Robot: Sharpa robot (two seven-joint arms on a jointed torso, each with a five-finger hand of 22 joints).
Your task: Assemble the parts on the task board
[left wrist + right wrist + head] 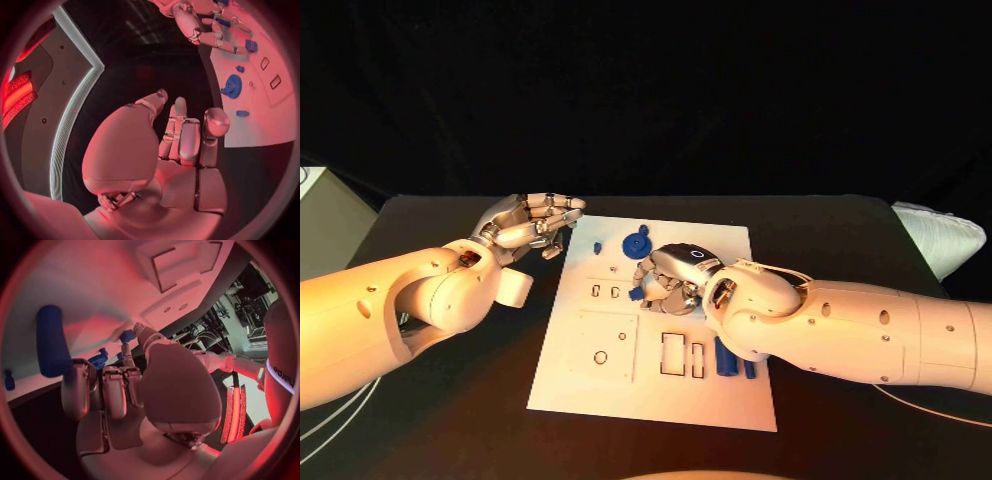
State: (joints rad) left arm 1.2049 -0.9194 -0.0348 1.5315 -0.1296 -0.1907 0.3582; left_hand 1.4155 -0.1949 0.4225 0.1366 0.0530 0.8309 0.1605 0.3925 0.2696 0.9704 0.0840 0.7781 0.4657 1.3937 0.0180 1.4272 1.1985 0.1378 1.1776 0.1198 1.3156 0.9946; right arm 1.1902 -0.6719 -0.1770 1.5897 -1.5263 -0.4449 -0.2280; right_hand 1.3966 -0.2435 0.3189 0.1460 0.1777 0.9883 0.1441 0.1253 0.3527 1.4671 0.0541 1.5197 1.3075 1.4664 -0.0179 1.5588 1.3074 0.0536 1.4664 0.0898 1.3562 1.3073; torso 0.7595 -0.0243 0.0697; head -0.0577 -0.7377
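**Right hand works a blue part at mid-board while left waits off the edge**

The right hand (678, 275) sits over the middle of the board (617, 390), fingertips pinching a small blue part (636, 294), apparently to seat it in one of the board's cut-outs. A blue disc (636, 243) lies just beyond the hand, towards the board's far edge, and two blue bars (726, 357) rest by the board's right edge under the right arm, seemingly awaiting their turn. The left hand (531, 225) hovers off the board's far left corner, fingers curled in on nothing, likely kept clear of the work.
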